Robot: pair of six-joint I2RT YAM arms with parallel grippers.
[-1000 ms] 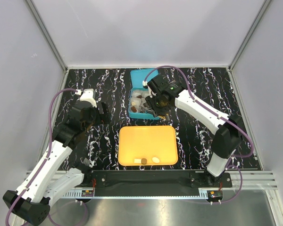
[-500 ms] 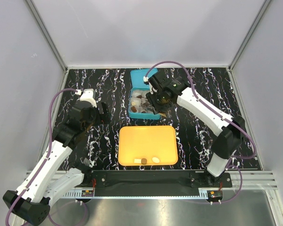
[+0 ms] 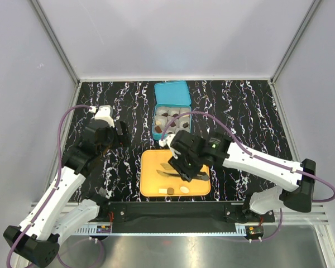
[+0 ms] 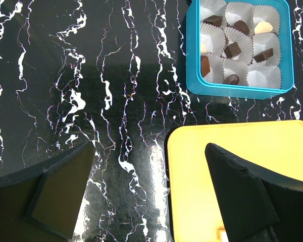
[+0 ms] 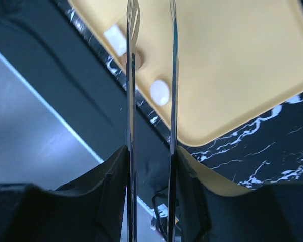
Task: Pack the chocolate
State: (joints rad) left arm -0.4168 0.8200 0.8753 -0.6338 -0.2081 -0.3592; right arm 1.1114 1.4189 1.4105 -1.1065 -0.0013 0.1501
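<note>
Three chocolates (image 3: 170, 191) in left-right row | left claw (image 4: 149, 166) apart | right claw (image 5: 150, 156) clamps tongs (image 5: 173, 75)

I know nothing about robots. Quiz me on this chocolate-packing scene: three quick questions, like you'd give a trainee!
1. True or false: the left gripper is holding a chocolate.
2. What is the right gripper shut on? A) a spoon B) metal tongs C) a sponge
3. How many chocolate pieces lie along the orange tray's near edge?
Key: 1 false, it hangs open and empty; 2 B; 3 three.
</note>
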